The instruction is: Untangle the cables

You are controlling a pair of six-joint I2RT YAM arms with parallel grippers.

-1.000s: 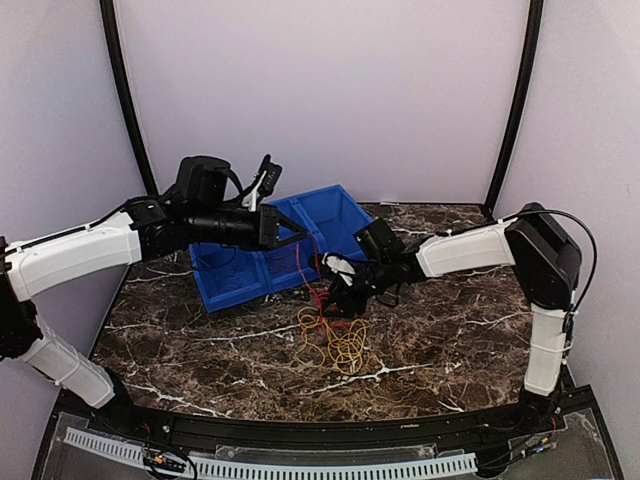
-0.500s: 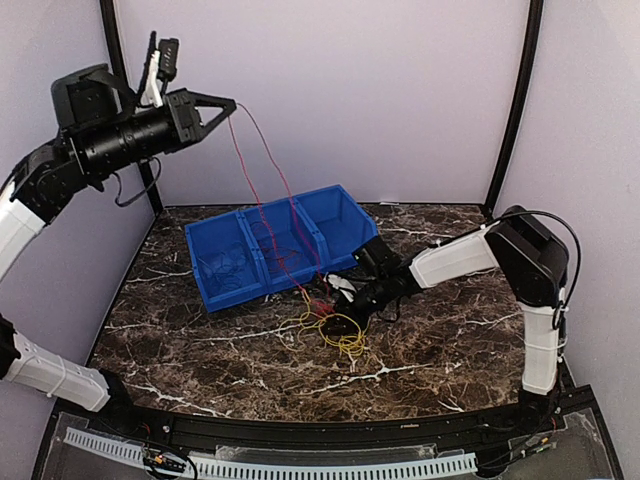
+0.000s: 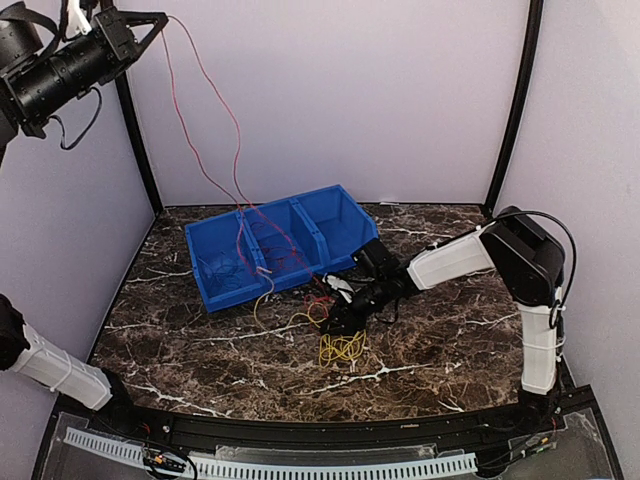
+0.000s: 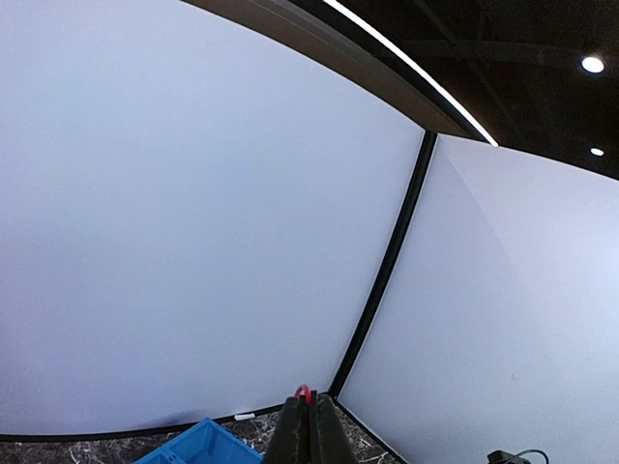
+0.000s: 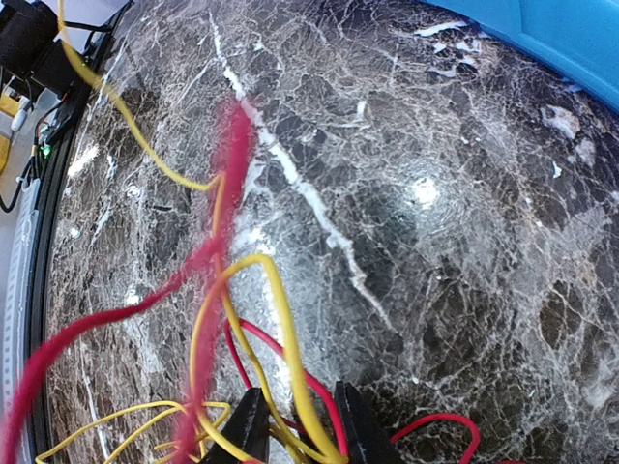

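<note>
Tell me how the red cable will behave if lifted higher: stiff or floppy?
Probably floppy: the red cable hangs from the left gripper in loose, wavy strands down to the blue bin. Likely light, being so thin. It may drag the yellow cables, which cross it.

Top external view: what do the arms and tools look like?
White link covers, black joints on both. The left arm has a black cylindrical wrist, a loose black cable and a tapered black left tool. The right arm has a black cable over its elbow and a black right tool.
</note>
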